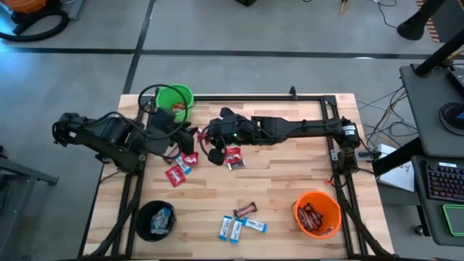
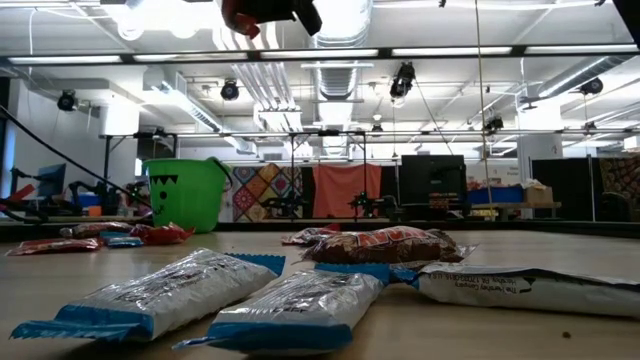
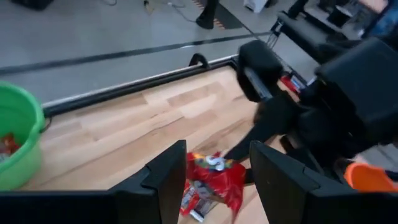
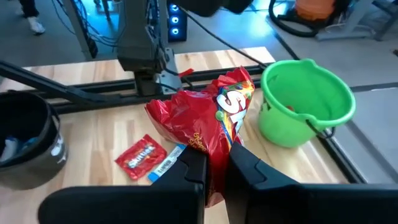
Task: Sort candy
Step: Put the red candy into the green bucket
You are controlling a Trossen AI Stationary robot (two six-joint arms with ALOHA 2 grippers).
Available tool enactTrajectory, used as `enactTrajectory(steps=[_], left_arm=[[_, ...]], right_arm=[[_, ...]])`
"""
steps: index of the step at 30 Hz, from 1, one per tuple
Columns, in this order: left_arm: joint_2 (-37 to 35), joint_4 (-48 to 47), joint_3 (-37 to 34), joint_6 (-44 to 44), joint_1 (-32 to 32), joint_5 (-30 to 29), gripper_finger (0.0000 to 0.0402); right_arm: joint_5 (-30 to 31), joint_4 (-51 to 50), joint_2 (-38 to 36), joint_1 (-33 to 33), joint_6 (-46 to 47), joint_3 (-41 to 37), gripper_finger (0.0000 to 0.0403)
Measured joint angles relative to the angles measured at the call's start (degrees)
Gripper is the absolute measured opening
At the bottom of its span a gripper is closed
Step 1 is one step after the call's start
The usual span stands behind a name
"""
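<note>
High view. The left gripper (image 1: pixel 190 135) is seen just beside the green bucket (image 1: pixel 174 101), over the back-left part of the table (image 1: pixel 290 174). The right gripper (image 1: pixel 210 145) is reached across toward it, well left of centre. A red packet (image 1: pixel 194 135) is glimpsed between the two; the detail there is too small to be read. Loose candy is spread below: red packets (image 1: pixel 175 175) near the left arm, one more red packet (image 1: pixel 233 156) under the right arm, a dark brown bar (image 1: pixel 246 210) lying aslant, and blue-and-white packets (image 1: pixel 232 229) side by side toward the table's front edge. An orange bucket (image 1: pixel 317 212) is filled with brown bars; a black bucket (image 1: pixel 155 220) holds blue-and-white pieces.

Low view. Blue-and-white packets (image 2: pixel 180 290) are laid flat in the foreground, long axes running slantwise away from the camera. A brown bar (image 2: pixel 385 246) is set crosswise behind them. The green bucket (image 2: pixel 186 192) is stood upright at the far left.

Left wrist view. The left fingers (image 3: pixel 168 177) are held well apart, with the crumpled red packet (image 3: pixel 217 180) hanging between them; contact cannot be made out.

Right wrist view. The right fingers (image 4: pixel 193 174) are closed tight on the red packet (image 4: pixel 208 121), which is held upright, long axis roughly vertical, above the tabletop. A flat red packet (image 4: pixel 138 156) is seen lying beneath.
</note>
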Motion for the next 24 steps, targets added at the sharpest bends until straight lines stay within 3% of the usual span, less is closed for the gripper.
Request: enactTrajectory(steps=[10,14,18,24], left_arm=[[2.58,-1.11,4.53,14.19,0.00,2.50,0.0189],[3.29,-5.95,5.22,2.59,0.33,3.24,0.0209],[4.13,-9.17,4.76,-10.18,0.48,-1.13,0.0216],[5.15,-8.45,4.74,-19.86,2.02,-3.43,0.0217]], right_arm=[[1.03,-1.26,0.00,0.01,-2.47,0.00,0.0017],[5.22,-2.97,0.00,0.01,-3.15,-0.02,0.0017],[7.68,-3.12,0.00,0.01,-4.46,-0.02,0.0017],[7.92,-2.70,0.00,0.01,-5.08,0.00,0.0017]])
